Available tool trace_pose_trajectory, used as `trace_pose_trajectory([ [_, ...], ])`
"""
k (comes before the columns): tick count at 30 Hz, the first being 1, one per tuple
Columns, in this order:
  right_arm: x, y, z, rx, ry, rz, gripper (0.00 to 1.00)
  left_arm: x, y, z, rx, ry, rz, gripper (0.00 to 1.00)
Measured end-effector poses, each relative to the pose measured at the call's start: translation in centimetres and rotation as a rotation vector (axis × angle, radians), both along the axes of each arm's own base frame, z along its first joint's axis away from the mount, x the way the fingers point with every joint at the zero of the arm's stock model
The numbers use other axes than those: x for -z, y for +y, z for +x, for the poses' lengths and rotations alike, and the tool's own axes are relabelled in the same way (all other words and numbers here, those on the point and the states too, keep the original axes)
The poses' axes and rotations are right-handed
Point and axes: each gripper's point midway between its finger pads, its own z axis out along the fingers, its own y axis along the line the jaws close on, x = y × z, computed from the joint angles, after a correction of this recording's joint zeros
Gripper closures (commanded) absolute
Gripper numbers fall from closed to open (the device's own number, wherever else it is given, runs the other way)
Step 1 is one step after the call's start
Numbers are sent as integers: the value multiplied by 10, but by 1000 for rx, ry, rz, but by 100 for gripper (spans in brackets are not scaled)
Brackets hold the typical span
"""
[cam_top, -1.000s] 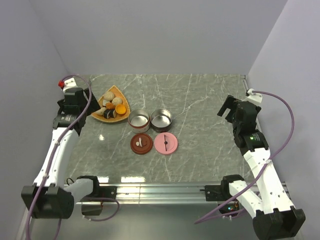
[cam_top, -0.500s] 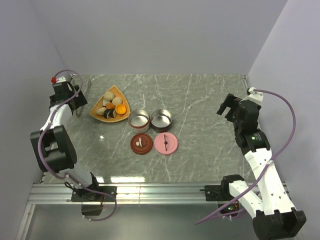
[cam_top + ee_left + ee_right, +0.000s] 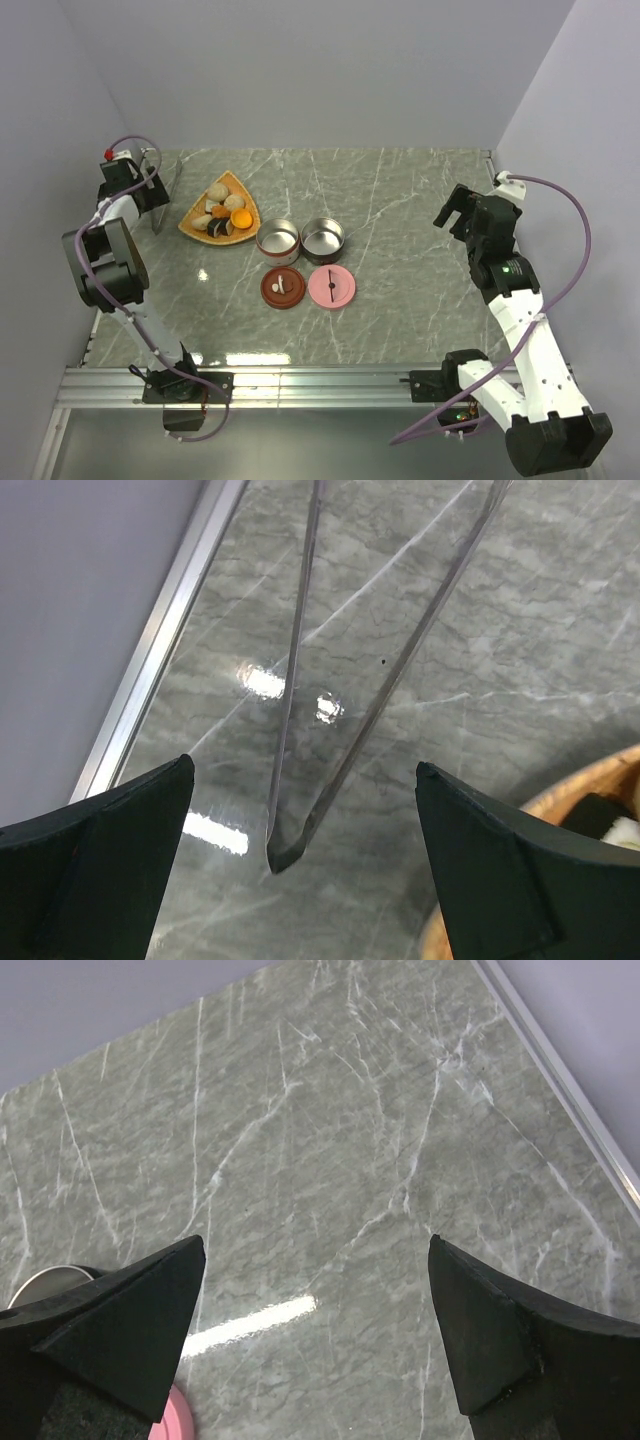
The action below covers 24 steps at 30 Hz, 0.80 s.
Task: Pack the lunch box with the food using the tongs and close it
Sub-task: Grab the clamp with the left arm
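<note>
Food [image 3: 222, 212] heaps the plate [image 3: 226, 183] beside two open tins [image 3: 278, 248]. Left end effector [image 3: 302, 770], released, overhangs the tongs [image 3: 283, 854]; right end effector [image 3: 315, 1245] released.

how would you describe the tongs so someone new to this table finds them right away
Look at the far left of the marble table, at the orange fan-shaped plate of food. On the bare marble just left of that plate lie the tongs: a thin, grey V of two long arms, unlike the round tins and lids.
</note>
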Motion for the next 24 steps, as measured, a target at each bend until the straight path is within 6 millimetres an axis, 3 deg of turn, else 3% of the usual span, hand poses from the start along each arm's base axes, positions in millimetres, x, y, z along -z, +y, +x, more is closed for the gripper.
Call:
trace_pose_trajectory([
  [10, 9, 1, 9, 13, 40, 12, 2, 29, -1, 11, 50, 55, 4, 2],
  [15, 11, 2, 14, 16, 56, 17, 2, 40, -9, 28, 83, 74, 21, 3],
  [24, 8, 3, 19, 17, 57, 20, 4, 60, -11, 35, 79, 131, 31, 16],
])
